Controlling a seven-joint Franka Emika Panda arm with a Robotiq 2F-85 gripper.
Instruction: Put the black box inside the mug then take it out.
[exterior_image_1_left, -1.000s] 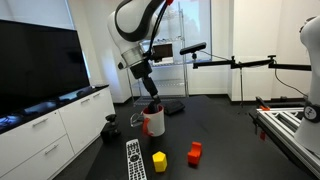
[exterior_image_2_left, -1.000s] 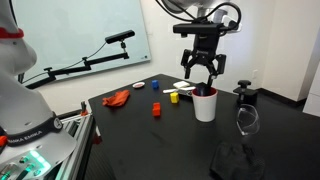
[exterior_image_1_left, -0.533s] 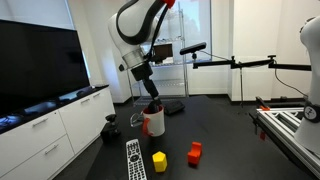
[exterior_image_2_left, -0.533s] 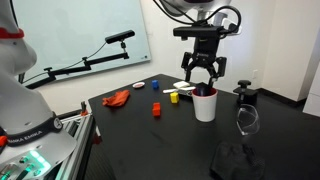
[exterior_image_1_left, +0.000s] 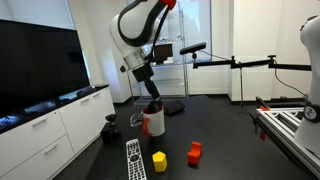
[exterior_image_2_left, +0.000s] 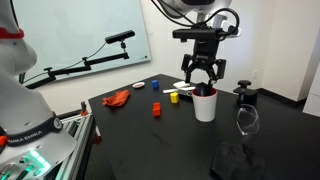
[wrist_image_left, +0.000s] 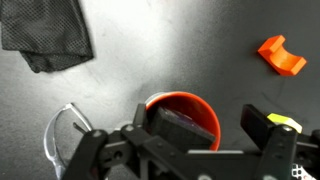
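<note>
The white mug with red rim (exterior_image_1_left: 154, 123) (exterior_image_2_left: 205, 107) stands on the black table. The black box (exterior_image_2_left: 206, 91) stands inside it, its top poking above the rim; the wrist view shows the black box (wrist_image_left: 182, 128) leaning inside the mug's red interior (wrist_image_left: 207, 112). My gripper (exterior_image_2_left: 203, 78) (exterior_image_1_left: 149, 93) hangs directly above the mug with its fingers spread. In the wrist view the gripper (wrist_image_left: 200, 132) is open, one finger on each side of the mug, not touching the box.
A remote (exterior_image_1_left: 134, 158), a yellow block (exterior_image_1_left: 159, 160) and a red block (exterior_image_1_left: 195, 152) lie in front of the mug. An orange piece (wrist_image_left: 281, 56), a dark cloth (wrist_image_left: 48, 35) and clear safety glasses lie around it.
The gripper has come down slightly above the mug, open. The black box stays in the mug.
</note>
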